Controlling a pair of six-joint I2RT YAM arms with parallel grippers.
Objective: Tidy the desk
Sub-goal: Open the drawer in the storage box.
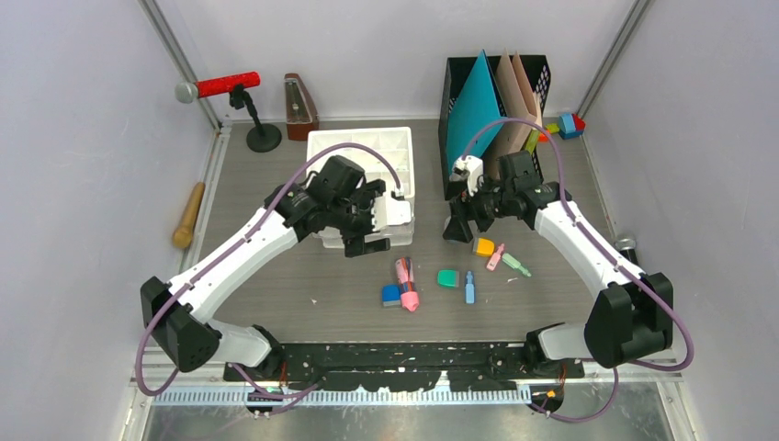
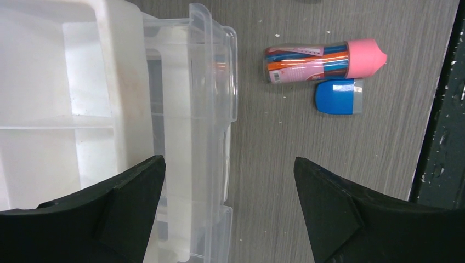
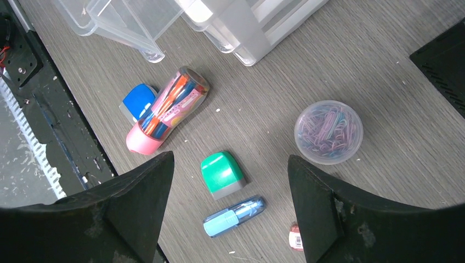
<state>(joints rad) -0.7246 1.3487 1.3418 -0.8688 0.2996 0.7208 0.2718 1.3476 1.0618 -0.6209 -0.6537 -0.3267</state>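
The desk [image 1: 276, 276] is a grey wood-grain top. A white compartment box [image 1: 358, 152] stands at its middle back, and its clear drawers stick out at the near side. My left gripper [image 1: 372, 220] [image 2: 228, 160] hovers open over those drawers, holding nothing. A pink-capped tube of pens [image 1: 405, 283] [image 2: 323, 61] lies beside a blue block [image 1: 391, 295] [image 2: 337, 96]. My right gripper [image 1: 459, 225] [image 3: 229, 156] is open behind a green block [image 3: 222, 173] and a small blue marker [image 3: 234, 216], with a tub of paper clips [image 3: 328, 131] beneath its fingers.
An orange block [image 1: 483, 246], a pink marker [image 1: 495, 256] and a green marker [image 1: 515, 265] lie under the right arm. At the back are a black file holder [image 1: 491, 96], a metronome [image 1: 299, 106] and a red microphone [image 1: 230, 85]. A wooden handle [image 1: 188, 214] lies far left.
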